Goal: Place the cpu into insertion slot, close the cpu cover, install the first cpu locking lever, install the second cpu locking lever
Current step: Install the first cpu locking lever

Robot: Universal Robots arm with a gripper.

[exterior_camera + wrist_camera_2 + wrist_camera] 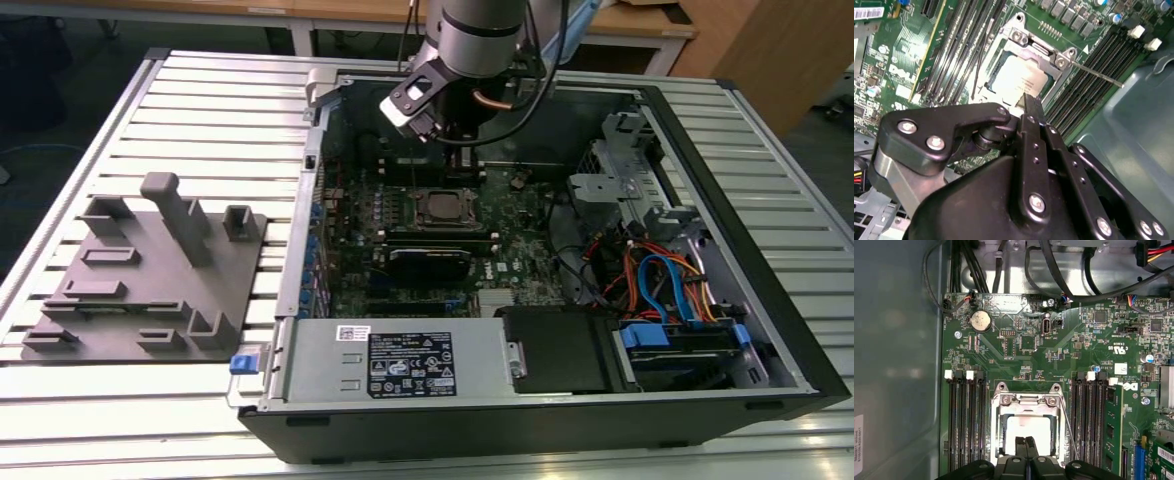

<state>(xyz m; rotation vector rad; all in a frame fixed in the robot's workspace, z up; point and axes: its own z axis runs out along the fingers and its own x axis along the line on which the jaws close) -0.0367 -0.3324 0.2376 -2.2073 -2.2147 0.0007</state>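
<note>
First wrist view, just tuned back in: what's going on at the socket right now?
The arm's gripper hangs right above the cpu, fingers shut together and holding nothing. The cpu already sits in the insertion slot, and the cpu cover lies down over it as a silvery frame. A thin locking lever sticks out past one corner of the socket; whether it is latched I cannot tell.

Room above the insertion slot (1002,425) is taken by the gripper (1026,441), its fingers pressed together. Banks of memory slots (966,425) flank it, and a thin locking lever (1096,74) juts over one bank. A drive cage (621,170) and cables (654,280) crowd the case on the exterior view's right.
</note>
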